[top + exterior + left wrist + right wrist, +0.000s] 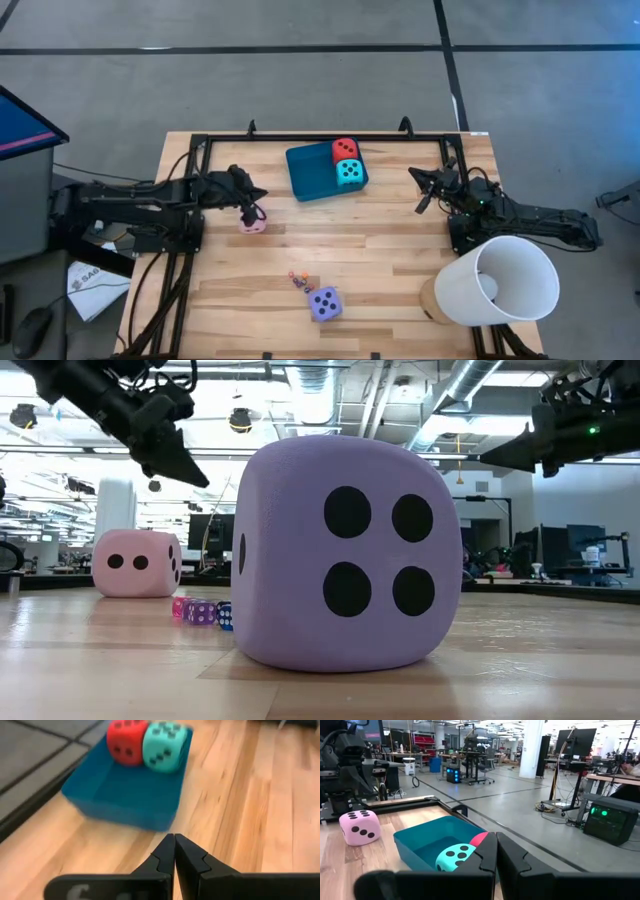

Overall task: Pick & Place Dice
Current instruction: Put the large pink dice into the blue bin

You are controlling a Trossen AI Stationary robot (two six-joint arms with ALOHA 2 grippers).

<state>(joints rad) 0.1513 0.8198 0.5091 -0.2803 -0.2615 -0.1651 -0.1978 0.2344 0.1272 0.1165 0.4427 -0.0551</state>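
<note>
The pink die (252,223) (135,563) (360,826) rests on the wood on its bottom face. My left gripper (258,196) (200,478) (174,851) hangs shut just above it, clear of it. The red die (345,149) (127,741) and the turquoise die (349,172) (164,746) (454,856) sit side by side in the teal tray (308,172) (125,795). The purple die (324,303) (345,555) stands near the table's near edge. My right gripper (420,181) (496,847) is shut, in the air to the right of the tray.
A few tiny coloured dice (297,280) (200,612) lie beside the purple die. A big white cup-shaped object (497,280) stands upright at the table's near right corner. A black frame (330,136) runs along the far edge. Bare wood lies between the tray and the purple die.
</note>
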